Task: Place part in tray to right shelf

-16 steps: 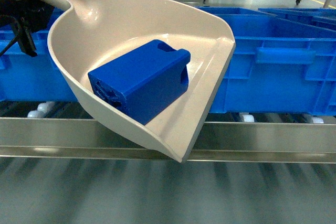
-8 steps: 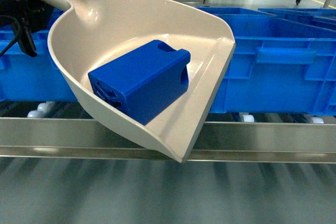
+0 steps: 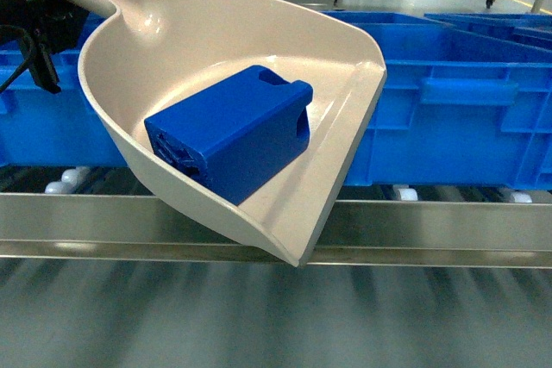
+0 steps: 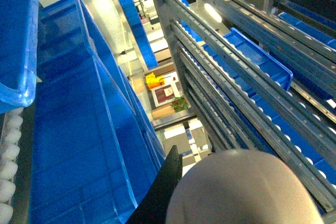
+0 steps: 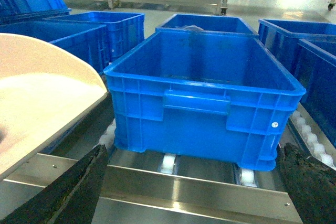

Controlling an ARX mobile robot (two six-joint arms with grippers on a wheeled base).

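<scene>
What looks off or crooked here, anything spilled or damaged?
Nothing is spilled or visibly damaged. The blue block lies askew inside the beige scoop, which is held tilted above the shelf's steel front rail, its lip low. The blue crate sits squarely on the rollers.

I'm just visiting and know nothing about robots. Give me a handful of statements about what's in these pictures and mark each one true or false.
1. The blue part lies inside the beige tray. True.
2. The tray rests flat on the steel front rail. False: it is held up, tilted, in front of the rail.
3. The right gripper is shut on the part. False: its fingers stand wide apart, holding nothing.
4. The blue crate facing the right wrist camera sits on white rollers. True.
5. The part lies inside that crate. False: it is in the tray.
</scene>
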